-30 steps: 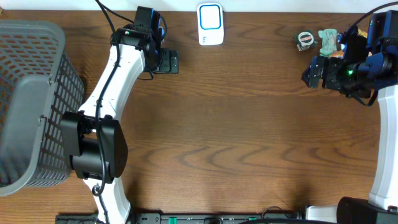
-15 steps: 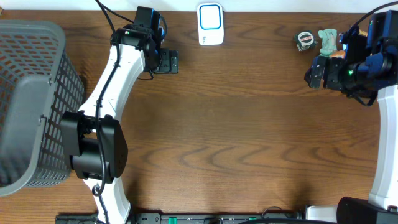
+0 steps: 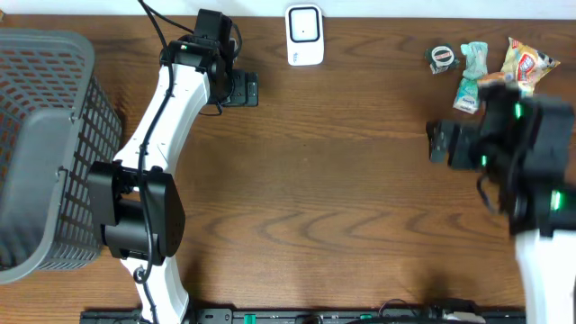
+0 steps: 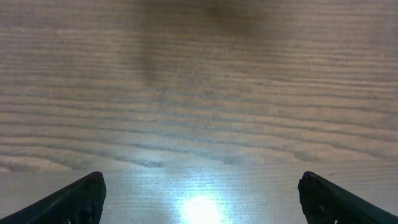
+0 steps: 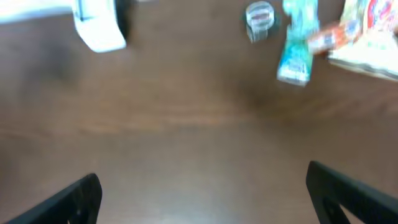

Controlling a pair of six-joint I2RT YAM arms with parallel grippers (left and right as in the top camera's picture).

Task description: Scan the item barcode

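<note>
Though far from pkts [image 3: 526,63], basket [image 3: 85,135] L.

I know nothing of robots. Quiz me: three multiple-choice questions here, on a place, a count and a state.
1. Grey basket, overhead view: A far left; B far right; C middle.
2. Small items top right: A one; B four; C six.
3. Right claw: A open, empty; B shut on a packet; C shut on a cup.
Answers: A, it fills the left edge; B, roll, teal packet, orange packet, snack bag; A, fingers wide apart, nothing between.
</note>
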